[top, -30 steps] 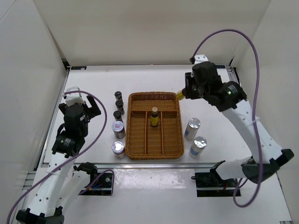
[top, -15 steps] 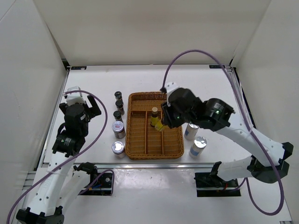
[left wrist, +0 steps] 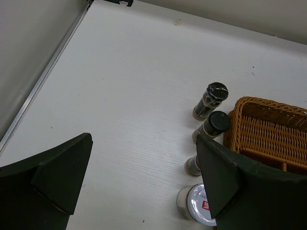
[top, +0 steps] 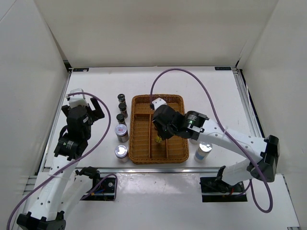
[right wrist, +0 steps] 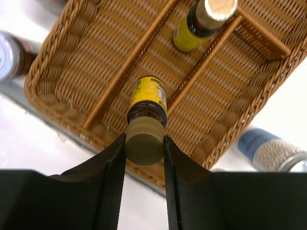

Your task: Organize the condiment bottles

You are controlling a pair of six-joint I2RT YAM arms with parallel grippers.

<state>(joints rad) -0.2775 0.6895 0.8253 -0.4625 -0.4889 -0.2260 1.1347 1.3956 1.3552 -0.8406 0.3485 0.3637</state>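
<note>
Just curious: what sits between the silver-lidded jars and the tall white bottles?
The wicker tray, with the right gripper holding a yellow bottle over it; top view.

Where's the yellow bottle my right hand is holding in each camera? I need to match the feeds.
Top external: the held yellow bottle is a small yellow sliver mid-frame, over the near half of the wicker tray.
Left wrist: not in it; only the tray's corner shows at the right.
Right wrist: centre frame, its cap pinched by the right hand, above the tray.
Shared landmark: the wicker tray.
</note>
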